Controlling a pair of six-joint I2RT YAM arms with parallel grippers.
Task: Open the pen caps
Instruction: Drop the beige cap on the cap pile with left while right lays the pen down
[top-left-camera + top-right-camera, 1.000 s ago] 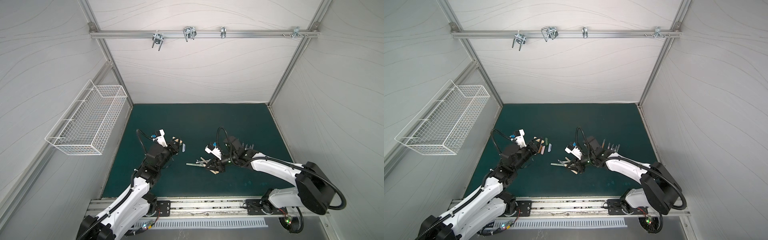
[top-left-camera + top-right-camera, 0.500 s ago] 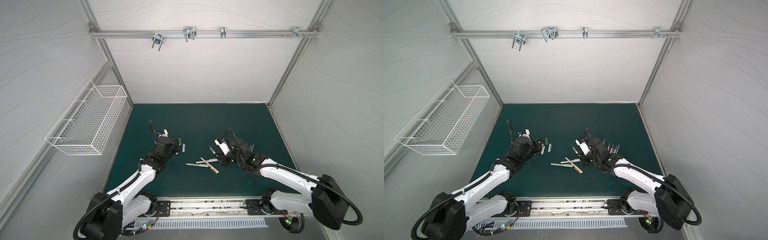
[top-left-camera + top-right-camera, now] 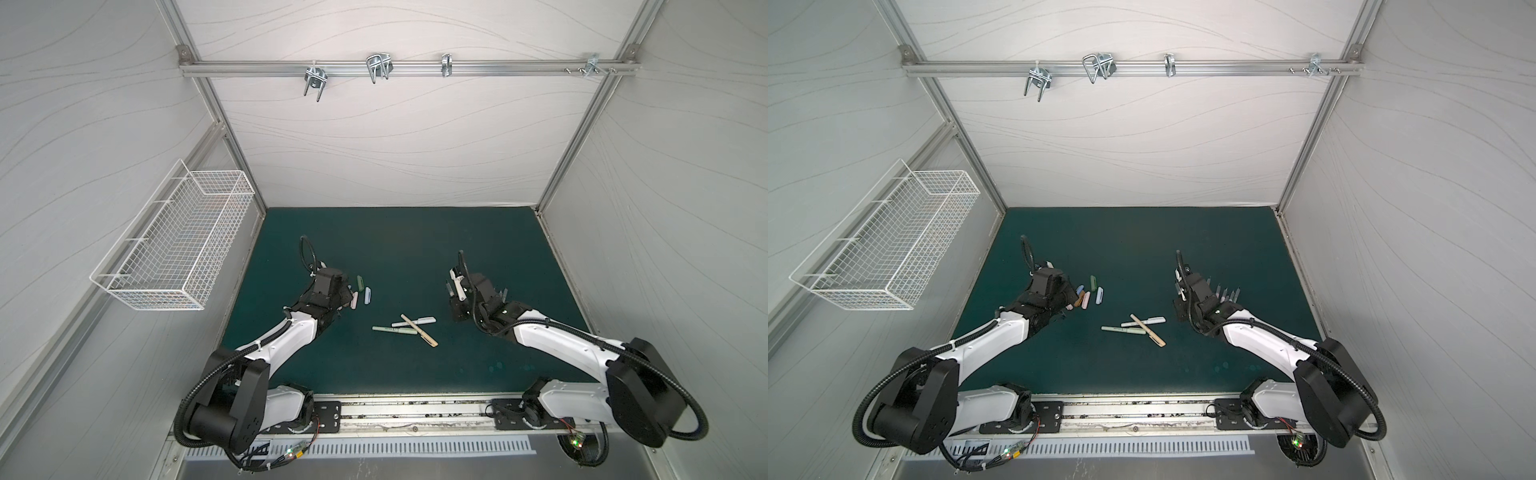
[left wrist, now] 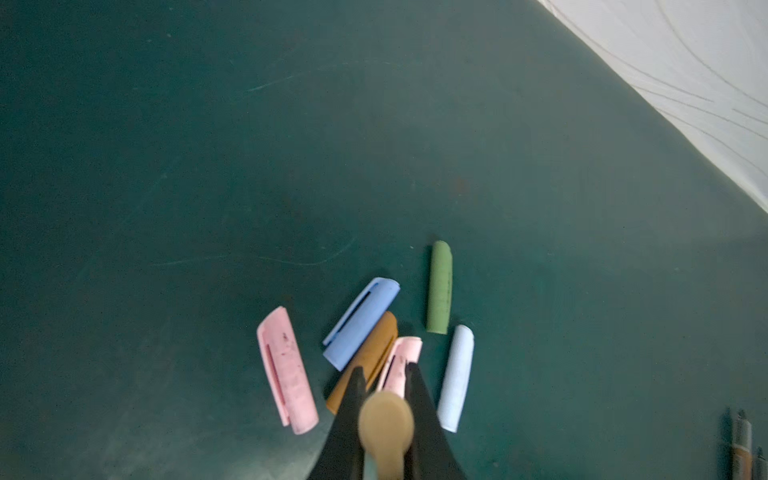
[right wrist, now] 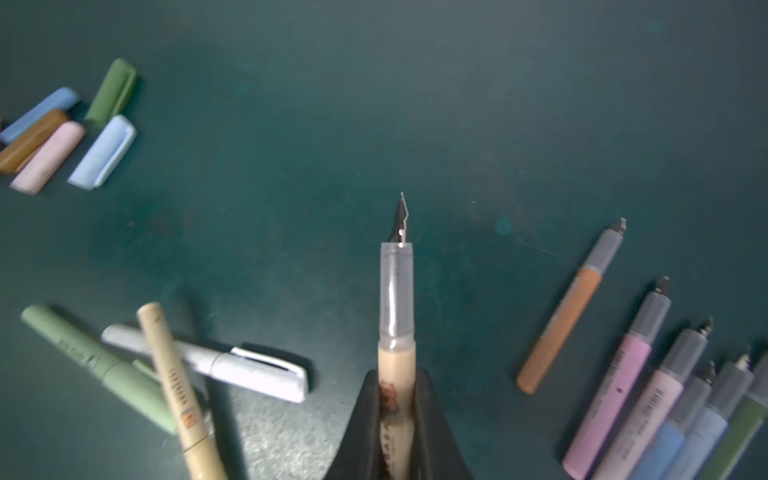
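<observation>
Left gripper (image 4: pixel 384 368) pinches the tan cap (image 4: pixel 386 422), right gripper (image 5: pixel 397 374) grips its bared pen (image 5: pixel 397 299); six caps (image 4: pixel 361 322) lie off, and I judge three capped pens (image 3: pixel 395 329) remain.

Three pens (image 3: pixel 419 331) just lying crossed in the middle of the green surface (image 3: pixel 415 249), plus a few loose caps (image 3: pixel 368 296) right by the left claw (image 3: pixel 348 300).
</observation>
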